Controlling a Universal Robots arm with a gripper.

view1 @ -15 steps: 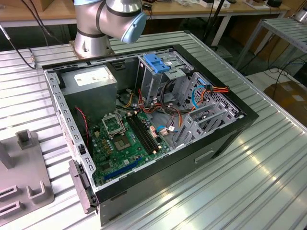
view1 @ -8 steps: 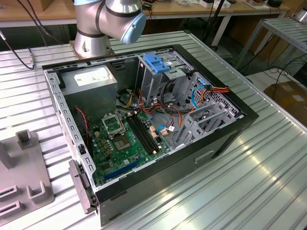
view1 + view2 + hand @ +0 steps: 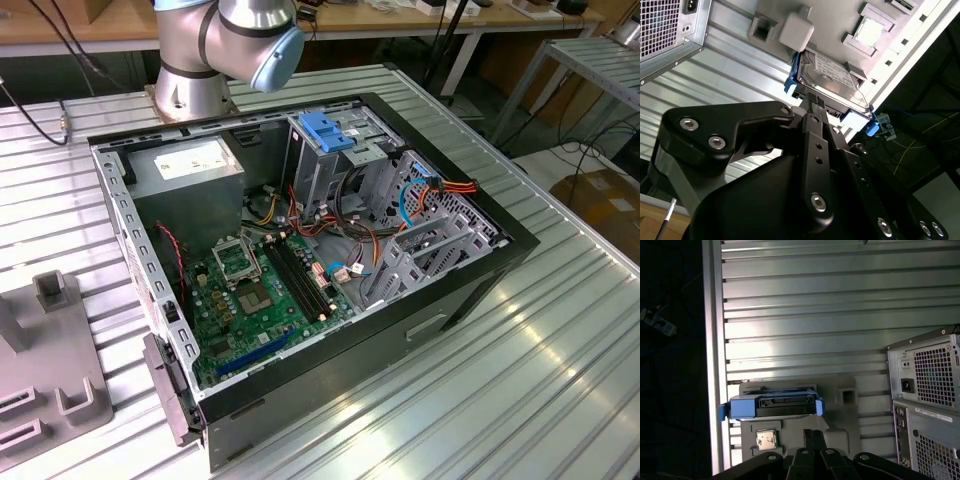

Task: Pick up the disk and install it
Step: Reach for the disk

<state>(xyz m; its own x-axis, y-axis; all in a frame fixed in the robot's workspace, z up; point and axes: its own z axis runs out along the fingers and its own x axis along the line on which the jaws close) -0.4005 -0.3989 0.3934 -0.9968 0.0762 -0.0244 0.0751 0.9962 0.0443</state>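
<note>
The disk, a flat dark-grey metal hard drive with a white label and blue plastic side rails [image 3: 832, 80] [image 3: 772, 407], stands on edge in a pale grey moulded holder [image 3: 832, 17] [image 3: 840, 425] on the ribbed aluminium surface [image 3: 815, 315]. It sits just ahead of the fingertips and is not touching them.

I judge it rigid, fairly dense for its size, and sensitive to shock. The smooth metal faces could slip, so the blue rails or the long side edges look like the safer places to grip. The labelled face is a poor choice.

The black gripper [image 3: 813, 97] [image 3: 813, 432] points almost straight down at the disk's near long edge. Its fingers [image 3: 820, 115] are drawn narrow, almost together, and hold nothing.

In the exterior view the silver-and-blue arm [image 3: 230, 40] rises behind the open black computer case [image 3: 470, 290] and reaches away from it.
</note>
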